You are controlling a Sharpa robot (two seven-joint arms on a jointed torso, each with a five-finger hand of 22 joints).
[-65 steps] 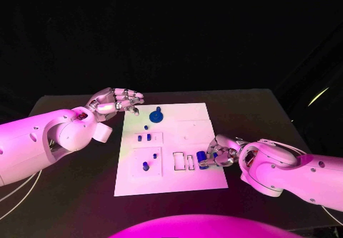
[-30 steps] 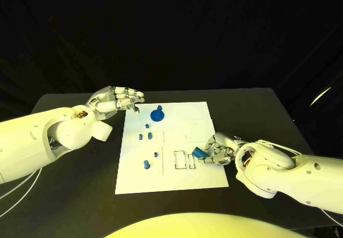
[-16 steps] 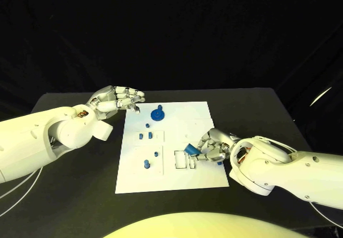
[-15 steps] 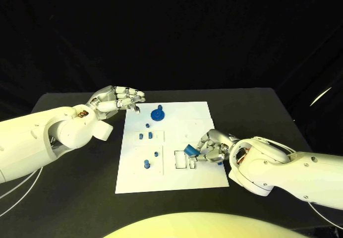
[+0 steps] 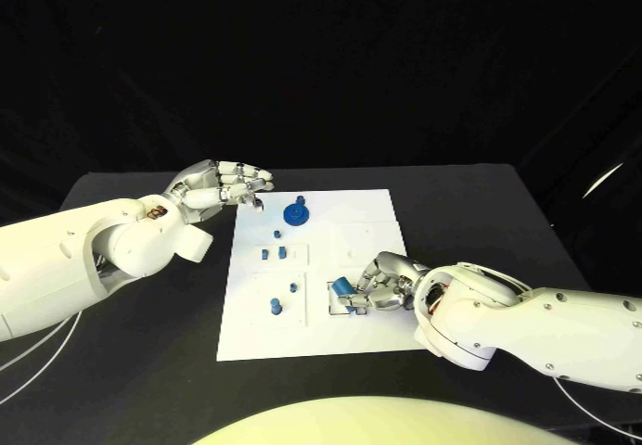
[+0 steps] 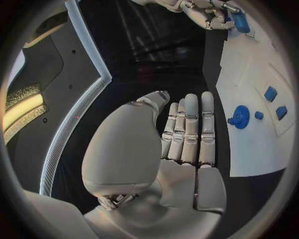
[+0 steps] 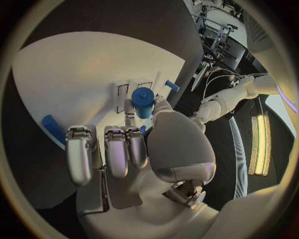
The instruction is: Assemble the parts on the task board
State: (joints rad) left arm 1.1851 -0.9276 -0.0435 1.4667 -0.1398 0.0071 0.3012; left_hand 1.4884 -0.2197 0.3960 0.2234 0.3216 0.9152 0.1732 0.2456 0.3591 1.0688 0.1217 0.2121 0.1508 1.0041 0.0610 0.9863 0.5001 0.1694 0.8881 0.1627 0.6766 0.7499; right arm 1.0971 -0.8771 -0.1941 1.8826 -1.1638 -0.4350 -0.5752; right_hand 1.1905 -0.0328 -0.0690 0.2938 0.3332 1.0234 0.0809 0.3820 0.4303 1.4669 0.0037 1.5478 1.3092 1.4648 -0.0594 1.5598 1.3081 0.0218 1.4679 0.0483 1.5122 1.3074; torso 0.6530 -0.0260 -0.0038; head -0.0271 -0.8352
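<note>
- Right now the blue cylinder (image 5: 342, 286) sits pinched in the fingers of the right hand (image 5: 378, 284), over the two outlined rectangular slots (image 5: 336, 298) in the near half of the task board (image 5: 361, 334).
- From the head view, that part is a small blue patch at the fingertips, tilted; the right wrist view shows the blue cylinder (image 7: 142, 102) as a round-capped peg held between the thumb and the curled fingers (image 7: 116, 149), with the slots (image 7: 122, 97) just beyond it.
- The right wrist view also picks up a loose blue peg (image 7: 54, 128) lying flat on the board off to one side of the hand.
- Further along the task board, the head view shows a blue gear (image 5: 293, 216) with a knob standing near the far edge, two small blue blocks (image 5: 273, 252) in an oblong panel at mid-board, and two blue pegs (image 5: 282, 297) in the panel nearer the robot.
- The left wrist view shows the gear (image 6: 240, 116) and blocks (image 6: 270, 93) from the side, and the right hand (image 6: 209, 12) with its blue part far off.
- The left hand (image 5: 221, 186) hovers off the board's far left corner, holding nothing; its fingers (image 6: 190, 129) lie straight and side by side, palm bare.
- Everything rests on the black table (image 5: 134, 343).
</note>
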